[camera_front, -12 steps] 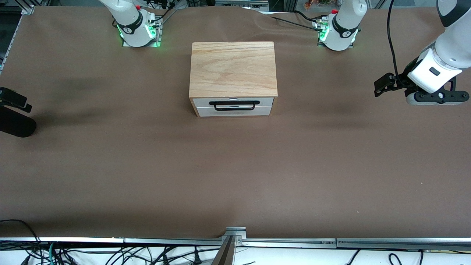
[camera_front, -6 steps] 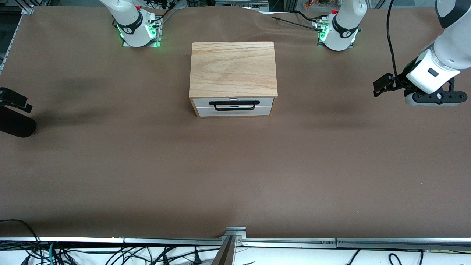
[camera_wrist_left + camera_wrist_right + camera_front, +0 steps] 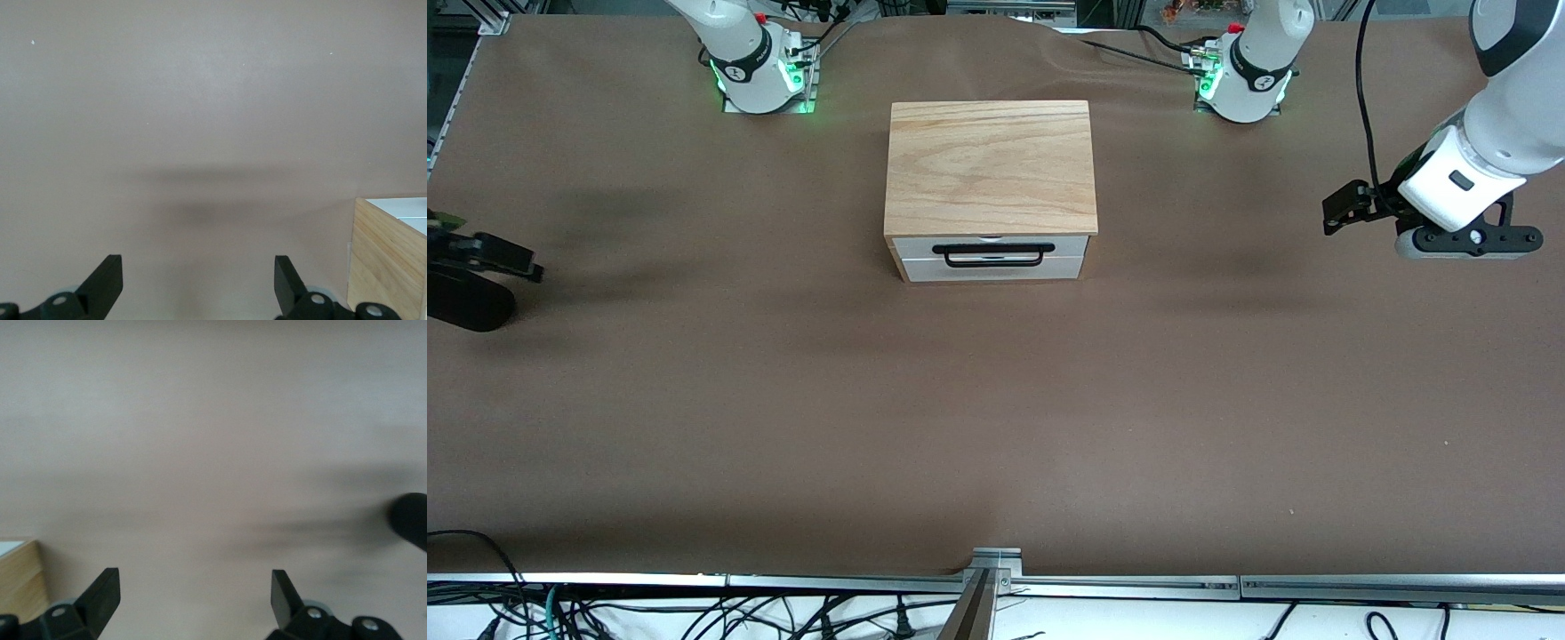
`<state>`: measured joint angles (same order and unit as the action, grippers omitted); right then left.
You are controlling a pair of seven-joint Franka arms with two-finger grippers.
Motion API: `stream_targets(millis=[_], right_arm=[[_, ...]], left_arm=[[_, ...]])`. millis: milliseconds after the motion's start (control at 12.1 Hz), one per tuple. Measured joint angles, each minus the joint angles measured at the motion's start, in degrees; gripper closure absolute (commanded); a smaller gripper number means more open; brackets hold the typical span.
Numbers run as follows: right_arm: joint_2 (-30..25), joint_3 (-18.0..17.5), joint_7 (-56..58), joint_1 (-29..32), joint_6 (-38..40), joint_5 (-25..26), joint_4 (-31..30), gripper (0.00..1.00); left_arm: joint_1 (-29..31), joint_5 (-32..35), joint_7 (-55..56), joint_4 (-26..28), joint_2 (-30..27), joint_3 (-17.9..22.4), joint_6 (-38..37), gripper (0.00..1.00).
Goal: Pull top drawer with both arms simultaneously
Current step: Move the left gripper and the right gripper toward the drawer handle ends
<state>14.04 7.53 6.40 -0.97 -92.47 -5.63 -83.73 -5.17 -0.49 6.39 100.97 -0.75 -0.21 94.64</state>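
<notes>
The top drawer (image 3: 914,247) is closed in a light-wood cabinet (image 3: 991,167) at mid-table, its black wire handle (image 3: 993,250) facing the front camera. My left gripper (image 3: 1343,209) hangs open and empty above the table toward the left arm's end, well apart from the cabinet. Its fingers (image 3: 107,280) are spread wide in the left wrist view, with a cabinet corner (image 3: 390,247) at the frame's edge. My right gripper (image 3: 511,260) hangs open and empty toward the right arm's end. Its fingers (image 3: 103,593) are spread over bare table, with a cabinet corner (image 3: 17,580) at the edge.
A lower white front panel (image 3: 992,270) sits beneath the top drawer. Both arm bases (image 3: 760,67) (image 3: 1245,76) stand farther from the front camera than the cabinet. A dark rounded shape (image 3: 410,523) shows at the edge of the right wrist view. Brown table surface (image 3: 996,418) surrounds the cabinet.
Both grippers have shifted slightly inward toward the cabinet; the right gripper shows more in the front view. The drawer has not moved.
</notes>
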Motion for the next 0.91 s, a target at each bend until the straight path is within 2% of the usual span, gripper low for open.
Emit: stream_targets(millis=[247,577,742,907], right_arm=[[3.66,-0.20,-0.01,-0.78,0.26,-15.44,-1.43,0.00],[8.39,-0.17,3.59,-0.72,-0.04,-36.70,-5.29,0.00],[9.51,-0.14,14.39,-0.71,-2.07,-49.02,-12.43,0.00],[11.83,-0.35,27.69,-0.78,-2.39,-61.01,-21.20,0.00]], left_arm=[[-0.06,-0.01,0.03,1.82,2.12,-0.05,5.71,0.00],[-0.16,-4.56,-0.02,9.38,4.71,-0.64,18.77,0.00],[-0.18,-5.55,-0.03,12.54,6.74,-1.70,23.78,0.00],[-0.19,-7.48,-0.09,13.59,9.56,-2.93,25.59,0.00]])
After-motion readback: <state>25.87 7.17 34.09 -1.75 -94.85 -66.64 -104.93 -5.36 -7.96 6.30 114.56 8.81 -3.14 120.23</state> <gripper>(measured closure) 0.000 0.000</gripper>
